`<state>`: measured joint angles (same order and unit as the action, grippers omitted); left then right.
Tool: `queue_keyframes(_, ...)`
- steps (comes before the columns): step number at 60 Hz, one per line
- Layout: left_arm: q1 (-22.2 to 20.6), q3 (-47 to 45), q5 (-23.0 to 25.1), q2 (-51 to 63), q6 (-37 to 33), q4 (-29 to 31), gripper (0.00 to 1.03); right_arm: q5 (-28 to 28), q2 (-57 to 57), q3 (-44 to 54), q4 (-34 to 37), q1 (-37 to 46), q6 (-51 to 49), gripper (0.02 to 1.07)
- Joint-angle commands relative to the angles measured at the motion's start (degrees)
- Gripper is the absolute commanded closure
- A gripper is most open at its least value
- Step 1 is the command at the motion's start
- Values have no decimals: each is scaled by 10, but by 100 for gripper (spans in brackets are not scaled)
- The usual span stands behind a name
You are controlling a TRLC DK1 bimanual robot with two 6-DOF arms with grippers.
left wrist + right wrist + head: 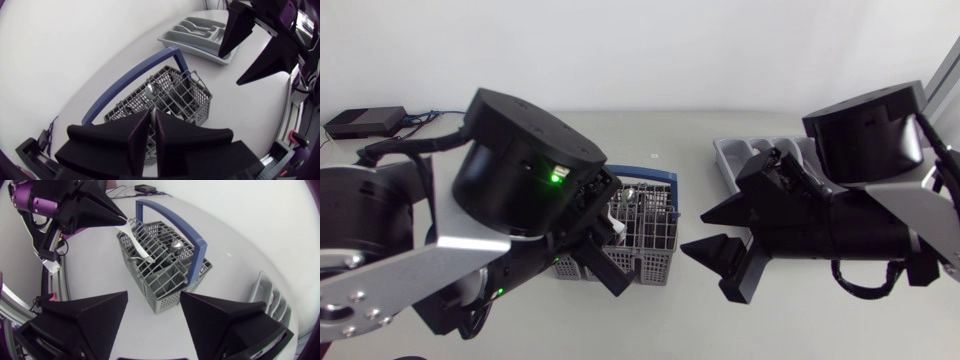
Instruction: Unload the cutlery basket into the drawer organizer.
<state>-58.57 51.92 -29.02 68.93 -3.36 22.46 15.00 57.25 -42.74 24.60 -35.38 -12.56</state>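
A grey wire cutlery basket (655, 240) with a blue handle (172, 220) stands mid-table. My left gripper (615, 278) hangs above its near-left corner, shut on the upper end of a pale utensil (137, 242) that slants down into the basket (170, 280). In the left wrist view the utensil (152, 117) shows as a thin strip between the fingers. A silver spoon (176, 246) and more cutlery stay in the basket (185, 100). My right gripper (695, 233) is open and empty just right of the basket. The grey drawer organizer (740, 160) lies behind my right arm.
A small black box (365, 122) with cables sits at the table's back left corner. The organizer (200, 32) is to the basket's right, partly covered by my right arm. Bare tabletop shows in front of the basket.
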Motion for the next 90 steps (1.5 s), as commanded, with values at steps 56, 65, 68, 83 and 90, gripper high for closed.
queue_keyframes(56,9,49,-58,31,89,-33,100,0,48,34,-32,-36,-24,31)
queue_keyframes(65,-8,45,-75,39,79,-28,100,0,51,33,-32,-36,-26,31)
queue_keyframes(68,-14,45,-84,46,78,-27,100,0,52,32,-32,-36,-26,31)
queue_keyframes(83,-37,57,-145,81,60,-2,100,0,51,38,-32,-34,-28,31)
queue_keyframes(90,-38,61,-168,82,50,6,100,0,51,42,-33,-33,-28,31)
